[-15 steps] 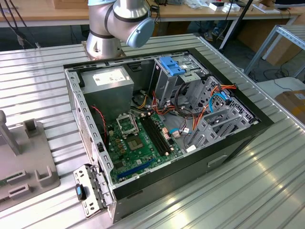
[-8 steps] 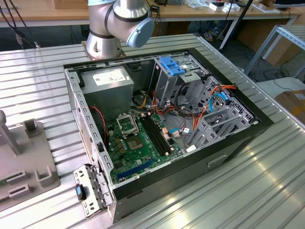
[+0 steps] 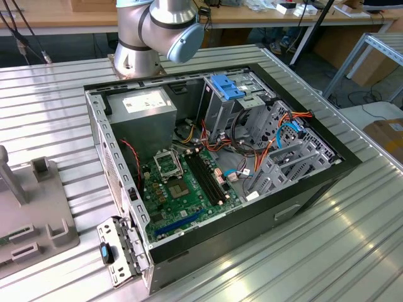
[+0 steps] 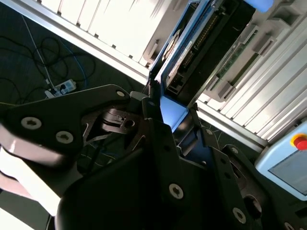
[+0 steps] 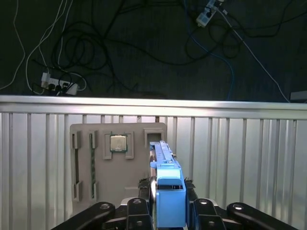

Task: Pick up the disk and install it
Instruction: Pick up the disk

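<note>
1. Finds the claw (image 5: 167,191) closed firmly on the disk (image 5: 164,165), with black fingers (image 5: 143,189) pressed against both flat faces.
2. Records the disk held on edge, its blue carrier frame facing the camera in the first wrist view.
3. Places the disk in front of a grey fixture tray (image 5: 86,143) that holds a processor chip (image 5: 118,143) on the ribbed tabletop (image 5: 240,153); cannot tell whether disk and tray touch.
4. Notes, in the exterior view, an open computer case (image 3: 286,211) at centre frame and the arm (image 3: 157,28) at the top, left of centre.
</note>
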Controlling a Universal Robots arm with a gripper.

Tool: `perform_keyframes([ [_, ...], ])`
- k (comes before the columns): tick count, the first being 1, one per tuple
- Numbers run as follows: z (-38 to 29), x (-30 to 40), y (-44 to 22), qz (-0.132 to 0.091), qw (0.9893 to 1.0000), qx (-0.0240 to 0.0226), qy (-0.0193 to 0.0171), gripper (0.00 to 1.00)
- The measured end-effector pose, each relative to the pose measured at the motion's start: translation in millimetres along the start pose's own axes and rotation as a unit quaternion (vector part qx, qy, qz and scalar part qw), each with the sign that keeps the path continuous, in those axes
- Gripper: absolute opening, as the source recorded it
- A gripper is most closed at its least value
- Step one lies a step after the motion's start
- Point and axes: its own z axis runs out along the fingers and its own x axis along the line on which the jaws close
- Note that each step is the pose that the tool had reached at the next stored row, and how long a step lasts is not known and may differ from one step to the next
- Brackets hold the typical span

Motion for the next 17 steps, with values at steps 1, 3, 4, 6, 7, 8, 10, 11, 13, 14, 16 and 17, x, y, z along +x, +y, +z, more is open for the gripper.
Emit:
perform_keyframes([
  [1,-3.7,-0.1,-0.1,0.000,1.0000,0.0000,0.0000,0.37],
  [3,-7.8,-0.2,-0.1,0.000,1.0000,0.0000,0.0000,0.37],
  [4,-10.3,-0.3,-0.1,0.000,1.0000,0.0000,0.0000,0.37],
  [6,-10.6,-0.3,-0.2,0.000,1.0000,0.0000,0.0000,0.37],
  [7,-10.6,-0.3,-0.2,0.000,1.0000,0.0000,0.0000,0.37],
  [8,-10.6,-0.3,-0.2,0.000,1.0000,0.0000,0.0000,0.37],
  [10,-10.6,-0.3,-0.2,0.000,1.0000,0.0000,0.0000,0.37],
  [11,-10.7,-0.3,-0.2,0.000,1.0000,0.0000,0.0000,0.37],
  [13,-10.7,-0.3,-0.2,0.000,1.0000,0.0000,0.0000,0.37],
  [14,-11.1,-0.3,-0.1,0.000,1.0000,-0.0002,0.0001,0.37],
  [16,-15.7,-0.5,-0.2,0.000,1.0000,0.0000,0.0000,0.37],
  [17,-18.4,-0.6,-0.3,0.000,1.0000,0.0000,0.0000,0.37],
])
